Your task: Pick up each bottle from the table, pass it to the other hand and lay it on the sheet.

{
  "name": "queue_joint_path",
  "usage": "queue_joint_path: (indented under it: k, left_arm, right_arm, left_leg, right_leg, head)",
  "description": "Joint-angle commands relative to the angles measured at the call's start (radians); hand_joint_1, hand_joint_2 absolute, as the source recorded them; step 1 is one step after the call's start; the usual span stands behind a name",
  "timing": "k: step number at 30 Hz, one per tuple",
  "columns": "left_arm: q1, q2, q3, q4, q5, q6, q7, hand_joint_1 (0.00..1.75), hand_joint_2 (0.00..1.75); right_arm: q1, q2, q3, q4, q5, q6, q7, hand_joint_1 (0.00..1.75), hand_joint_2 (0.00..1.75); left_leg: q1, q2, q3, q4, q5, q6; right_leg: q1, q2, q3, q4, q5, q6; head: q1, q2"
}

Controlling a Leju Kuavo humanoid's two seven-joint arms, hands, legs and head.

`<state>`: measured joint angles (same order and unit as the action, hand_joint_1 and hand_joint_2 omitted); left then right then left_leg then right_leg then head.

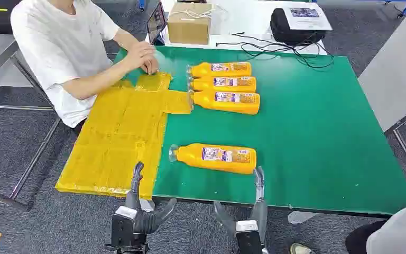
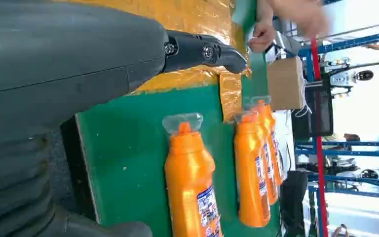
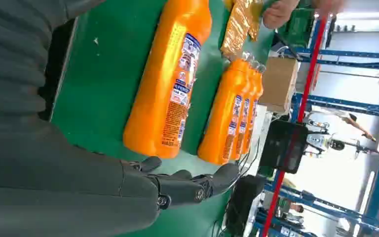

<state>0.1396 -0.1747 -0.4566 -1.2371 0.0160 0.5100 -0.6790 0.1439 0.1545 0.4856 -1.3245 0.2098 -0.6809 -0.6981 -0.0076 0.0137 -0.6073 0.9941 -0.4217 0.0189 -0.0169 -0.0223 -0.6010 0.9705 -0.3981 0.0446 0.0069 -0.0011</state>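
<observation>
Setting: robot test lab or workshop hall. Evidence: green-topped work table on grey carpet tiles; blue steel racking behind; white bench at far edge carrying a brown cardboard box, loose black cables and a black bag. Another robot figure stands among the racks. Seated person in white T-shirt at table's far left corner.

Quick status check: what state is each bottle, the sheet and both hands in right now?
Near bottle: lying on its side on the green table, capped, unheld.
Three far bottles: lying side by side, caps at the sheet's edge.
Yellow sheet: spread flat, a person's hand on its far end.
Left hand: open, holding nothing.
Right hand: open, holding nothing.
</observation>
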Motion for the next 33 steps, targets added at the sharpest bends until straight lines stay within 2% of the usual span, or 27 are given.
queue_joint_path:
  k: [1,9,12,14,16,19,20,22,23,25,27,33]
  left_arm:
    - [0.001,0.021,0.031,-0.004,-0.015,-0.011,0.01,0.0,1.75]
    - [0.023,0.023,0.03,-0.027,-0.04,-0.012,0.026,0.0,1.75]
    - [0.02,0.019,0.024,-0.025,-0.046,-0.012,0.027,0.0,1.75]
    - [0.013,0.02,0.015,-0.017,-0.043,-0.021,0.031,0.0,1.75]
    - [0.0,0.027,-0.001,-0.005,-0.045,-0.044,0.04,0.0,1.75]
    - [-0.008,0.023,-0.001,0.003,-0.046,-0.043,0.041,0.0,1.75]
    - [-0.016,0.026,-0.011,0.005,-0.05,-0.059,0.043,0.0,1.75]
    - [-0.042,0.023,-0.025,0.013,-0.051,-0.088,0.052,0.0,1.75]
    - [-0.059,0.016,-0.026,0.022,-0.05,-0.097,0.058,0.0,1.75]
    - [-0.074,0.01,-0.028,0.027,-0.056,-0.114,0.066,0.0,1.75]
    - [-0.075,0.009,-0.029,0.023,-0.063,-0.119,0.068,0.0,1.75]
    - [-0.074,0.01,-0.028,0.022,-0.064,-0.119,0.069,0.0,1.75]
  right_arm:
    - [-0.035,-0.023,0.041,0.063,0.008,-0.017,0.0,0.0,1.75]
    - [-0.016,-0.009,0.012,0.055,0.023,-0.017,0.0,0.0,1.75]
    - [-0.002,-0.01,-0.018,0.048,0.072,-0.017,0.0,0.0,1.75]
    - [-0.013,-0.031,-0.035,0.068,0.174,-0.017,0.071,0.0,1.75]
    - [-0.064,-0.115,-0.013,0.141,0.335,0.021,0.269,0.0,1.75]
    - [-0.08,-0.127,-0.045,0.167,0.323,0.042,0.247,0.0,1.75]
    - [-0.104,-0.132,-0.066,0.202,0.425,-0.012,0.298,0.0,1.75]
    - [-0.147,-0.161,-0.131,0.199,0.606,-0.017,0.363,0.0,1.75]
    - [-0.189,-0.177,-0.154,0.215,0.639,0.002,0.375,0.0,1.75]
    - [-0.258,-0.218,-0.162,0.233,0.722,0.135,0.441,0.0,1.75]
    - [-0.29,-0.233,-0.155,0.258,0.762,0.186,0.454,0.0,1.75]
    - [-0.284,-0.218,-0.15,0.267,0.779,0.172,0.458,0.0,1.75]
  left_leg:
    - [0.001,0.001,0.003,-0.001,-0.001,-0.001]
    - [0.002,0.0,0.006,0.0,-0.003,-0.002]
    - [0.002,-0.001,0.006,0.0,-0.002,-0.002]
    - [0.002,-0.001,0.005,0.0,-0.002,-0.002]
    - [0.001,-0.001,0.004,-0.002,-0.001,-0.001]
    - [0.0,-0.001,0.004,-0.002,0.0,0.0]
    - [0.001,-0.002,0.007,-0.002,-0.001,-0.001]
    - [0.001,-0.002,0.006,-0.001,-0.001,-0.001]
    - [0.001,-0.001,0.005,-0.001,-0.001,-0.001]
    - [-0.001,0.0,0.003,-0.001,0.0,0.0]
    - [0.0,0.0,0.004,0.0,0.0,0.0]
    - [0.0,-0.002,0.007,0.0,0.0,0.0]
  right_leg:
    - [0.0,0.002,0.003,-0.001,0.0,-0.001]
    - [0.002,0.003,0.006,-0.001,-0.002,-0.002]
    - [0.001,0.002,0.006,-0.001,-0.002,-0.002]
    - [0.001,0.001,0.006,-0.001,-0.002,-0.002]
    - [0.001,0.001,0.004,-0.002,0.0,-0.001]
    - [0.0,0.001,0.004,-0.003,0.0,-0.001]
    - [0.001,0.001,0.007,-0.003,-0.001,-0.001]
    - [0.001,0.001,0.007,-0.003,-0.001,-0.001]
    - [0.001,0.001,0.006,-0.003,0.0,-0.001]
    - [-0.001,0.002,0.003,-0.002,0.002,-0.001]
    - [0.0,0.002,0.005,-0.002,0.002,-0.001]
    - [0.0,0.001,0.007,-0.001,0.001,-0.001]
  head:
    - [0.0,0.0]
    - [0.0,0.0]
    - [0.0,0.0]
    - [0.0,0.0]
    - [0.0,0.0]
    - [0.0,0.0]
    - [0.0,0.0]
    - [0.0,0.0]
    - [0.0,0.0]
    - [0.0,0.0]
    - [0.0,0.0]
    - [0.0,0.0]
